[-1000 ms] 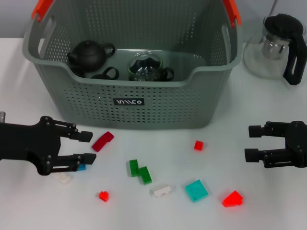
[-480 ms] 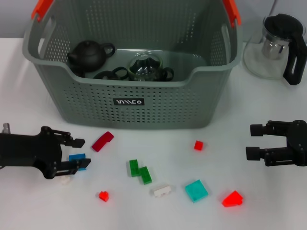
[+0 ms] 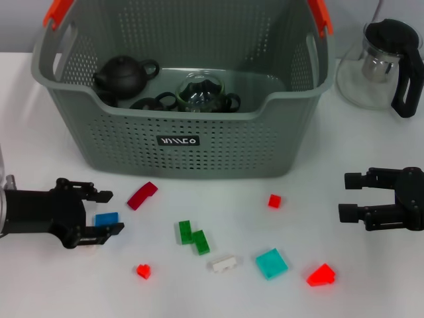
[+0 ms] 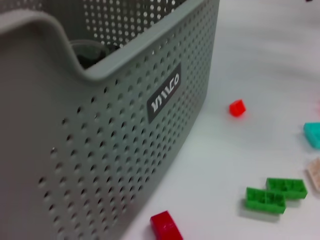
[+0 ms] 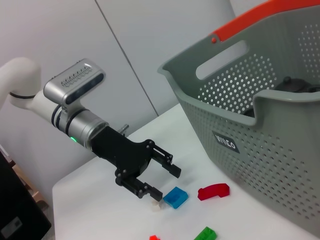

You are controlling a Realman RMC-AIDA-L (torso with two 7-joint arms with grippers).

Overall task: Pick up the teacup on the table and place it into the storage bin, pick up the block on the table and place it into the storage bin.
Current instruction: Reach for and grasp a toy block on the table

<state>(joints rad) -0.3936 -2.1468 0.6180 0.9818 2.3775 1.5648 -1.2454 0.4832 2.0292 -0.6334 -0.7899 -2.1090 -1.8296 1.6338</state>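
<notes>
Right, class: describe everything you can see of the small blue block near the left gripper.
The blue block is a small, flat, bright blue plastic-looking brick lying on the white table, in front of the storage bin. It sits between the open fingers of the left gripper; whether they touch it is unclear. A red curved block lies apart beside it.

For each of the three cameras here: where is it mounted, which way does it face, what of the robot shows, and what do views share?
Head view: from the robot's head, down at the table; shows the storage bin, left gripper and right gripper, both open.
Left wrist view: low beside the bin's labelled wall; none of the robot shows.
Right wrist view: across the table at the left gripper near the blue block.
Shared: bin label and green blocks appear in all three.
</notes>
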